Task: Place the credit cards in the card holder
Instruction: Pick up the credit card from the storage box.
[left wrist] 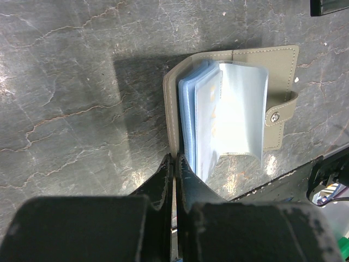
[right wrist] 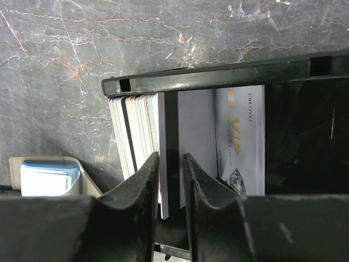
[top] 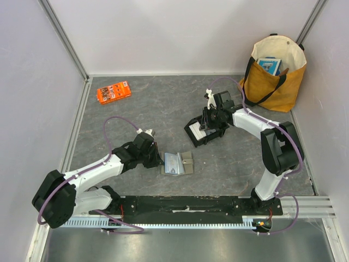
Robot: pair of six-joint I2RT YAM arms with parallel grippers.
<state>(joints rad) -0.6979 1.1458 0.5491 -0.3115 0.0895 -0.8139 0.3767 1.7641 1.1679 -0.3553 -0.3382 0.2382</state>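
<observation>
The taupe card holder (top: 178, 163) lies open on the table, its clear bluish sleeves fanned up (left wrist: 240, 109). My left gripper (left wrist: 174, 161) is shut on the edge of its left cover; in the top view the gripper (top: 160, 159) is just left of the holder. My right gripper (top: 206, 126) is down in the black tray (top: 192, 131). In the right wrist view its jaws (right wrist: 170, 158) stand slightly apart astride one white credit card (right wrist: 162, 131) standing on edge. That card lies against the left finger, with a gap to the right one. A stack of cards (right wrist: 133, 131) stands to its left and a VIP card (right wrist: 240, 136) lies to its right.
An orange packet (top: 113, 91) lies at the back left. A yellow tote bag (top: 272, 73) with a blue box stands at the back right. The tray's rim (right wrist: 218, 76) crosses ahead of the right fingers. A corner of the card holder (right wrist: 49, 177) shows at lower left there.
</observation>
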